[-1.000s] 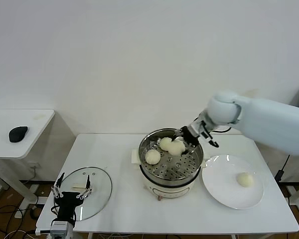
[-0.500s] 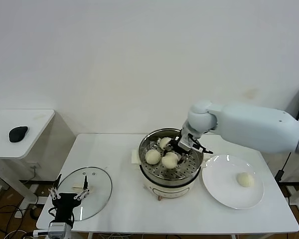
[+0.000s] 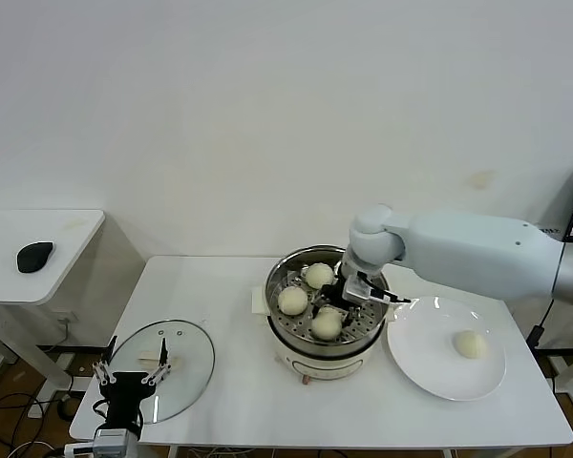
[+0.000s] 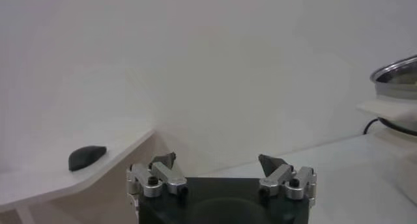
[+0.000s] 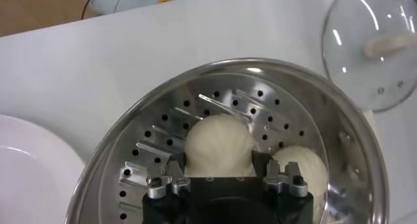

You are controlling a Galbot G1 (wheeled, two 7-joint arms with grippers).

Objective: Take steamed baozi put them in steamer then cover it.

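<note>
Right wrist view: right pincer (image 5: 219, 174) straddled a soft baozi (image 5: 219, 144) inside the steamer (image 5: 124, 140).
It looked squashy, best held lightly at its sides; left pincer (image 4: 218, 165) idled, spread open.

Right arm is extended from the right, wrist bent downward; right end effector (image 3: 336, 307) is lowered, fingers (image 5: 171, 178) open around a bun. Left arm is parked low at the near left; left end effector (image 3: 134, 367) is held upward, fingers (image 4: 163, 161) spread apart.
</note>
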